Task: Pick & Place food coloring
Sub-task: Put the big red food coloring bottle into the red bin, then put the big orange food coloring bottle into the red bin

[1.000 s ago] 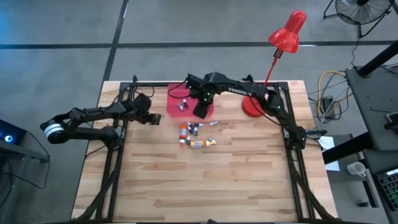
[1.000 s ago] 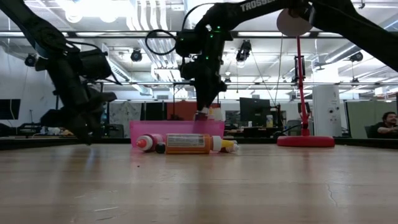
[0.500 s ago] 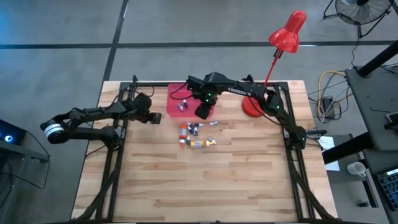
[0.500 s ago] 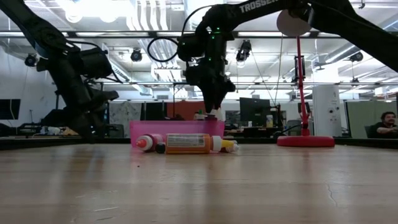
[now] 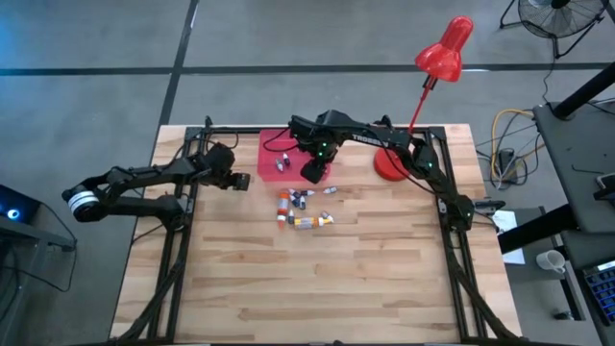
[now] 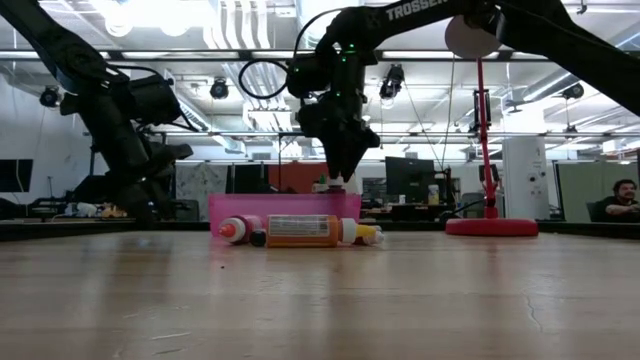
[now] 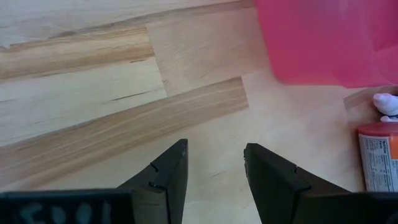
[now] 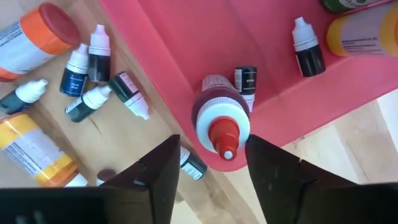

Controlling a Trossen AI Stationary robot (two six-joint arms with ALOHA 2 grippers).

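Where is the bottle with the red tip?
The red-tipped bottle stands upright in the pink tray near its edge, right below the right gripper, beside a small dark bottle.

Lettering on the right arm

White capitals on the right arm (image 6: 420,12) read, as far as shows, "TROSSEN"; the bottle labels (image 8: 367,38) carry print too small to read.

Bright, even overhead light w/ ceiling-lamp glare in low view; soft shadows, wrist views slightly blurred.
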